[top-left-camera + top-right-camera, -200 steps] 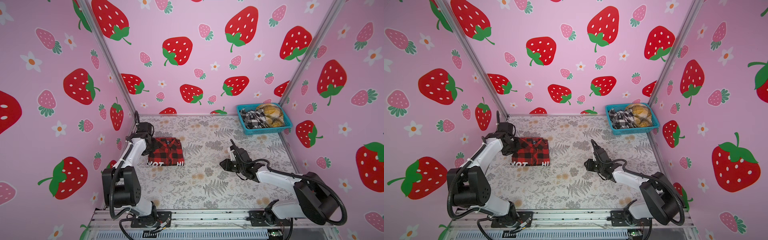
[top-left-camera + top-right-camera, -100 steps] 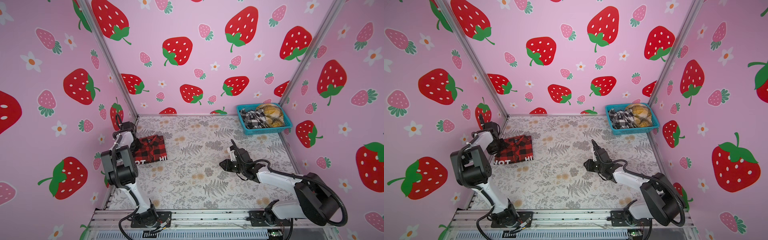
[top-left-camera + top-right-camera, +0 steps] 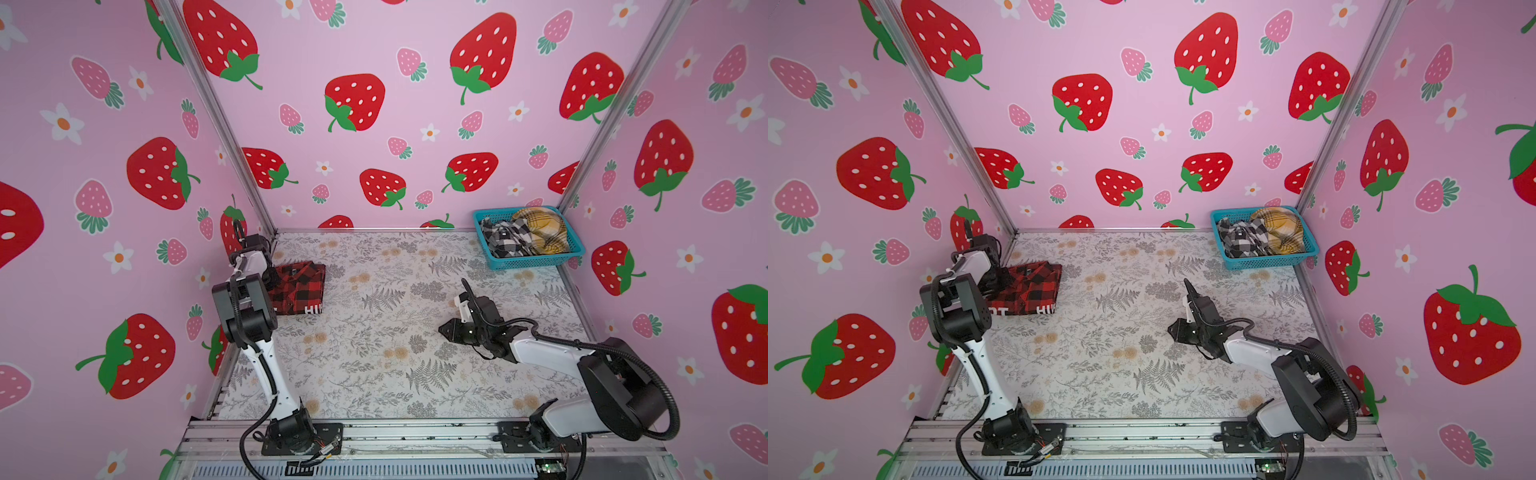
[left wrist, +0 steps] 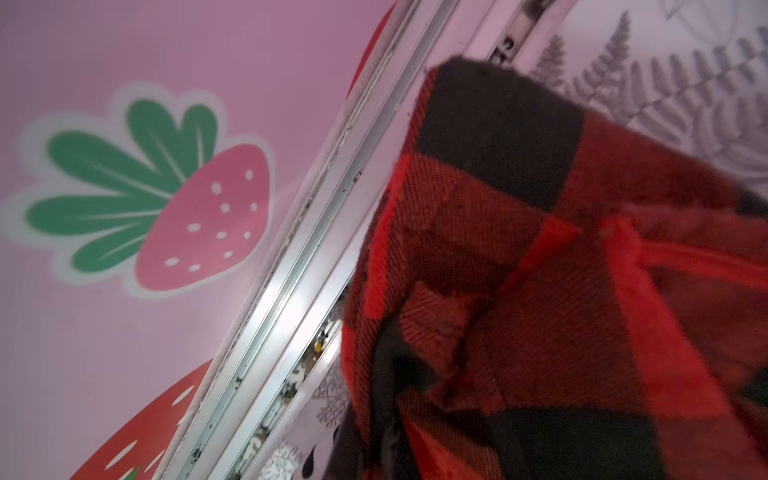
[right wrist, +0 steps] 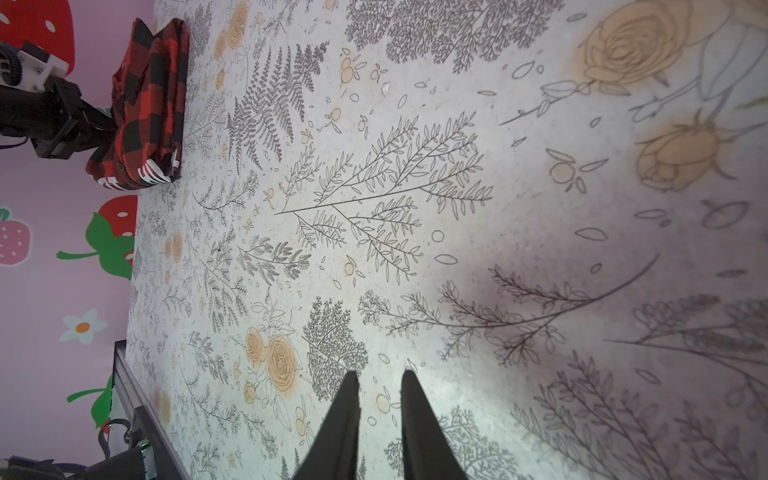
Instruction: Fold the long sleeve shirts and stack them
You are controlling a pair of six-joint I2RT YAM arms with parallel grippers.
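The folded red-and-black long sleeve shirt (image 3: pixel 300 286) (image 3: pixel 1034 286) lies at the table's far left, white letters along its near edge. My left gripper (image 3: pixel 272 279) (image 3: pixel 1000 279) is shut on the shirt's left edge, beside the wall. In the left wrist view the plaid cloth (image 4: pixel 540 270) fills the right half of the frame and hides the jaws. My right gripper (image 3: pixel 442 330) (image 3: pixel 1170 330) (image 5: pixel 380 374) hovers low over the middle right of the table, open by a narrow gap and holding nothing. The right wrist view shows the red shirt (image 5: pixel 145 104) far off.
A blue basket (image 3: pixel 528 262) (image 3: pixel 1264 262) in the back right corner holds a black-and-white check shirt (image 3: pixel 505 239) and a mustard plaid shirt (image 3: pixel 540 230). An aluminium rail (image 4: pixel 291 270) runs along the left wall right beside the red shirt. Pink walls enclose three sides.
My left gripper has dragged the folded red shirt leftward to the wall, and the left arm has swung round with it. The right arm has stayed still.
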